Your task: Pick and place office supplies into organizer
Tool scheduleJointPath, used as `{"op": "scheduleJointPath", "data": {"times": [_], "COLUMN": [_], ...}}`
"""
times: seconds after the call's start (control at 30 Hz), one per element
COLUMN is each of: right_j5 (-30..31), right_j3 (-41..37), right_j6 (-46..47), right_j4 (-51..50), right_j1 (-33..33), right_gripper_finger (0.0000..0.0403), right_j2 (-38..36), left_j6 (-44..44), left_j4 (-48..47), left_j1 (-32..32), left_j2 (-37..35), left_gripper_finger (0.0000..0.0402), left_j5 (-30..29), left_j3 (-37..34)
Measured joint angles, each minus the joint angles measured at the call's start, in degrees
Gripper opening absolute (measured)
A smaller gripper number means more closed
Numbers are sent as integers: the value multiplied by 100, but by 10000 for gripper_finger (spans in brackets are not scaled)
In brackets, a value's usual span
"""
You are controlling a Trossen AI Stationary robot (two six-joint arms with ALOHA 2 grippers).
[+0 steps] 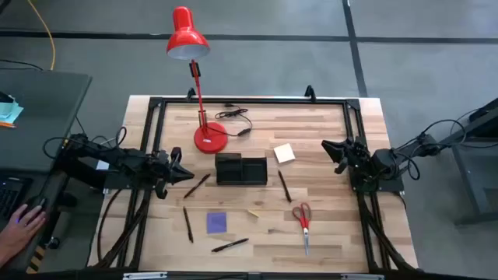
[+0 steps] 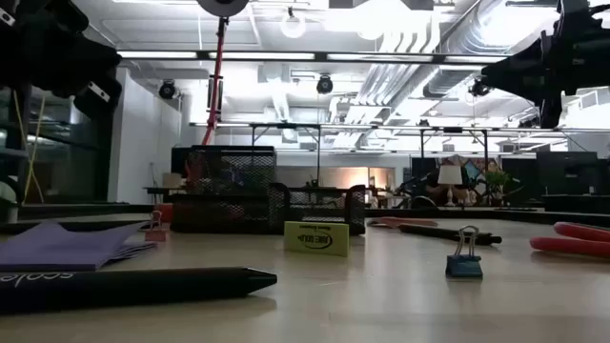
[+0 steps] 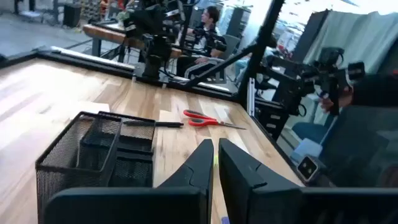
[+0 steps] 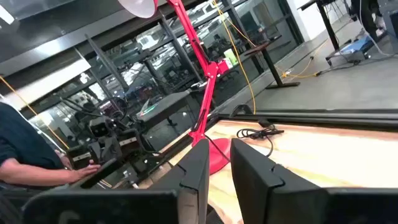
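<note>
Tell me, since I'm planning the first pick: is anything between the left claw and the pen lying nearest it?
Nothing visible. The left claw hangs beside the pen, with only bare table between; the organizer lies farther right.

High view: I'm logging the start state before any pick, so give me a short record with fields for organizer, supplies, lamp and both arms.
organizer: black mesh tray, mid-table, nothing seen inside
scissors: red handles, flat on table, front right of organizer
purple pad: in front of organizer
yellow pad: right of organizer, toward the back
pens: several loose around organizer
lamp: red, base behind organizer
left gripper: left table edge, fingers shut, holds nothing
right gripper: right edge, slightly apart, empty
</note>
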Motion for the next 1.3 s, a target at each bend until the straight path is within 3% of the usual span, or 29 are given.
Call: {"op": "scheduleJointPath", "data": {"times": [0.83, 0.97, 1.13, 1.3], "right_j5": [0, 1, -4, -165], "right_j3": [-4, -9, -9, -9], "right_j6": [52, 692, 1160, 1054], "right_j4": [-16, 290, 881, 1513], "right_j1": [0, 0, 0, 0], "right_gripper_finger": [59, 59, 59, 59], "right_j2": [0, 0, 0, 0], "left_j6": [34, -21, -953, -1838], "left_j4": [16, 17, 141, 421], "left_j1": [0, -2, 0, -2], "left_j2": [0, 0, 0, 0], "left_gripper_finger": [12, 12, 12, 12], "left_j5": [-80, -79, -101, -514], "left_j3": [0, 0, 0, 0]}}
